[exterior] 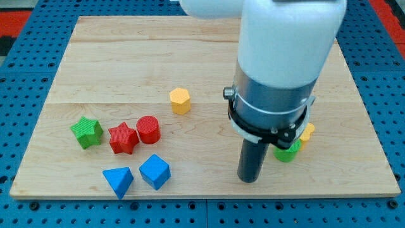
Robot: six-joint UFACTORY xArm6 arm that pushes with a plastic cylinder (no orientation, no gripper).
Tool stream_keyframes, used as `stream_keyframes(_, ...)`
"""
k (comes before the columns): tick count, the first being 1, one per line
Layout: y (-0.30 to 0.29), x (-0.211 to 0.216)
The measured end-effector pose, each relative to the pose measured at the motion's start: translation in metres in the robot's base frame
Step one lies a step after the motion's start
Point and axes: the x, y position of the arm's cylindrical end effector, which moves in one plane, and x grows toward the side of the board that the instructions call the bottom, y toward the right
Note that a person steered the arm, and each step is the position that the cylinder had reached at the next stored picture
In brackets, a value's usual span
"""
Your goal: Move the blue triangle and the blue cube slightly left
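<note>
Wooden counter (114,69) fills most of the frame, blue pegboard (25,76) around it. Arm housing (285,44), white over a grey collar, comes down from the view's top right and blocks part of the counter's right side. No pincer on this rig, so nothing to call spread or pressed together; just the dark rod, my tip (249,180) down near the counter's bottom edge, right of centre.

Blocks, biggest first:
- blue cube (155,171), bottom left area, just right of the blue triangle (118,181); the 2 sit very close, can't tell if touching. Both well left of my tip, clear counter between.
- red star (123,138) and red cylinder (148,130) above the blue pair, touching or nearly so.
- green star (87,132) just left of the red star.
- yellow hexagonal block (180,101), alone near centre, up and left of my tip.
- green block (288,152), just right of my tip, partly hidden by the collar, shape unclear.
- yellow block (307,133), up and right of that green one, a good part visible.
</note>
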Motion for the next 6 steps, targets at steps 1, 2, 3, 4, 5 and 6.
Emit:
stream_keyframes(1,-0.064,0.001)
stream_keyframes(2,-0.146,0.003)
stream_keyframes(3,-0.208,0.003)
stream_keyframes(4,-0.223,0.006)
stream_keyframes(5,-0.223,0.019)
stream_keyframes(6,-0.231,0.026)
